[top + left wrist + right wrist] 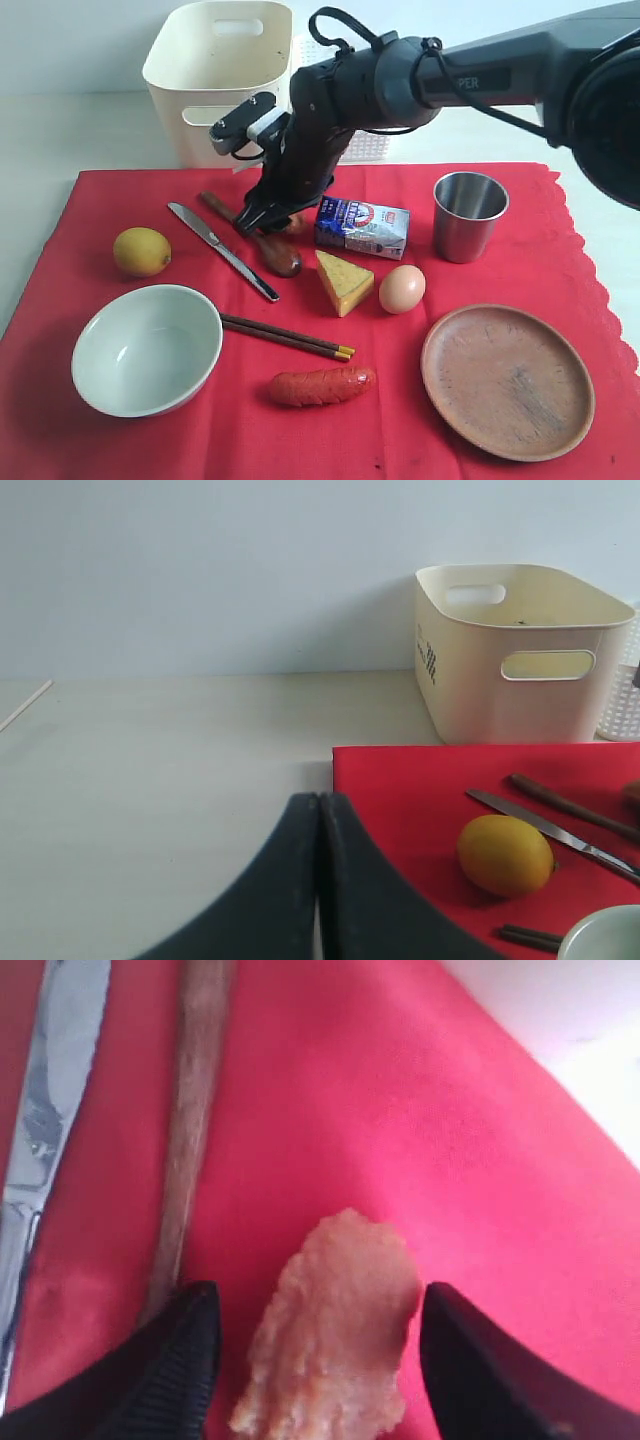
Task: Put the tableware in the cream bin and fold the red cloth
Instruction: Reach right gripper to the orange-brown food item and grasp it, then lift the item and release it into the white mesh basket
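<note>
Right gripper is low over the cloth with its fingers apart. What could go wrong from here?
1. The open right gripper straddles a pale food lump, not tableware; closing here would likely grab the lump.
2. The spoon handle lies just beside one finger, with the knife close by; a sideways move could knock them askew.
3. The fingertips sit near the red cloth and might pinch it.

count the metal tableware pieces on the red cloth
2: the table knife lies between the lemon and the wooden spoon; the steel cup stands right of the milk carton.
</note>
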### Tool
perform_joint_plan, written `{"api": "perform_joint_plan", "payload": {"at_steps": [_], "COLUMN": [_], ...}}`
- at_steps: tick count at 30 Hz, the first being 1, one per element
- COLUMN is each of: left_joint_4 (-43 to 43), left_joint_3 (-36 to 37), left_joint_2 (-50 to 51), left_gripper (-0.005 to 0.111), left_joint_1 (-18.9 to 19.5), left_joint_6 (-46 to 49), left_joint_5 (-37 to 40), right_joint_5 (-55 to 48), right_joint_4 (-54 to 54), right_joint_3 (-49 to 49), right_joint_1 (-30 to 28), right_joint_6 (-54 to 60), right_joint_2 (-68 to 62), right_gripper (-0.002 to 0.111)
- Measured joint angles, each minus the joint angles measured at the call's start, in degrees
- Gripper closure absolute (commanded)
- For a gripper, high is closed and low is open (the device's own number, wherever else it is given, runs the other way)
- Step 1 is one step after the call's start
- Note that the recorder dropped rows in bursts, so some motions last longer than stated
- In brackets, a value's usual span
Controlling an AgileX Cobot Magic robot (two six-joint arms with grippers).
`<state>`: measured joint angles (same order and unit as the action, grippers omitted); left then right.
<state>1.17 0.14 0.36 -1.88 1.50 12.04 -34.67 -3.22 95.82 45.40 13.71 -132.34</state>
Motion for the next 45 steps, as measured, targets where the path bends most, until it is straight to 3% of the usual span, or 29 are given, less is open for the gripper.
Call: {"api": "perform_joint_plan", "payload": {"at_steps": [6,12,34,45], "left_joint_4": [0.0,0.0,0.0,0.0], "left_joint_3": [0.0,0.0,0.0,0.0], "left_joint_2": [0.0,0.0,0.0,0.0], "left_gripper": [0.107,0.107,0.107,0.107], "left_joint_1": [0.0,0.0,0.0,0.0], "left_joint_6": [0.0,0.0,0.0,0.0], "left_joint_5": [0.0,0.0,0.0,0.0], "right_joint_5": [-0.2,-0.2,3.1,13.4], "right_joint_4": [1.3,1.4,2.3,2.7], "right_joint_3": [0.2,0.2,0.2,0.2], "right_joint_1": [0.0,0.0,-0.4,-10.1], "right_joint_6": [-0.2,-0.2,-0.3,-7.7], "right_joint_2": [-0.8,-0.8,11.3,12.1], "right_gripper": [0.086,0.108,0.108,0.108]}}
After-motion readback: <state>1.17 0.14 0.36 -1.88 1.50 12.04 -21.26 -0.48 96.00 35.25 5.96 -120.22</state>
